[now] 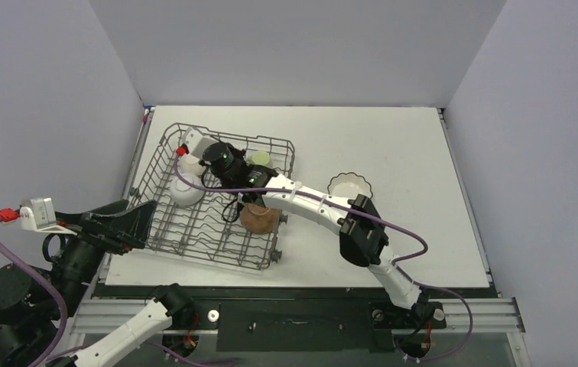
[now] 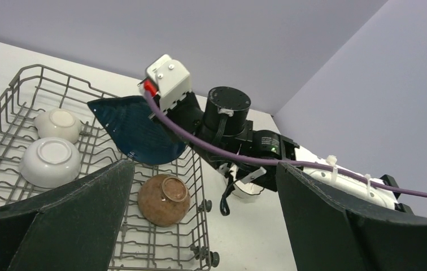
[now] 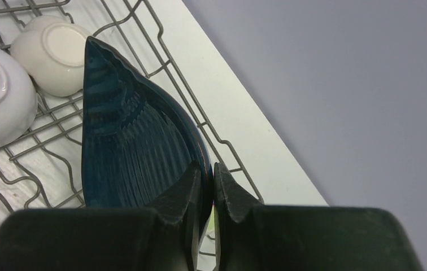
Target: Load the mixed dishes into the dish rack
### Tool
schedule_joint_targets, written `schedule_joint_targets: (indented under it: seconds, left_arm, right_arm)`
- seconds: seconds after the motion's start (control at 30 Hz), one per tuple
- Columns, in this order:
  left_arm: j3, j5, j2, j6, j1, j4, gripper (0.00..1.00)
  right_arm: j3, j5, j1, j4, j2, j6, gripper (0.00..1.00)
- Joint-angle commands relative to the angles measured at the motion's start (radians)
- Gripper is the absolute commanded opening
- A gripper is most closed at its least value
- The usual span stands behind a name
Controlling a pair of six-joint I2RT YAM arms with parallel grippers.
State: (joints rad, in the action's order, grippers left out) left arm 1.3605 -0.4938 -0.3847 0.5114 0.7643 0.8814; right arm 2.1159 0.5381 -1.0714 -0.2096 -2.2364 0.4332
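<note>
The grey wire dish rack (image 1: 194, 237) stands at the table's left. My right gripper (image 3: 207, 172) is shut on the rim of the dark blue irregular dish (image 3: 126, 147) and holds it on edge over the rack's far part; the dish also shows in the left wrist view (image 2: 135, 130). In the rack lie an upturned brown bowl (image 1: 259, 218), an upturned white bowl (image 1: 187, 191), a small cream-white dish (image 1: 188, 164) and the light green mug (image 1: 259, 158). The white scalloped bowl (image 1: 349, 186) sits on the table right of the rack. My left gripper (image 1: 129, 222) is open and empty at the rack's near left edge.
The right arm (image 1: 316, 206) stretches across the rack's right side, above the brown bowl. Its purple cable (image 1: 401, 229) loops over the table. Grey walls close in the table on three sides. The rack's small wheels (image 2: 214, 258) show at its near corner.
</note>
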Motion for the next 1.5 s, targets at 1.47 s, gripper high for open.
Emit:
schedule_joint_targets:
  seconds: [1.47]
  left_arm:
    - [-0.003, -0.070, 0.037, 0.000, 0.075, 0.015, 0.96]
  right_arm:
    - [-0.251, -0.178, -0.063, 0.433, -0.060, 0.329, 0.00]
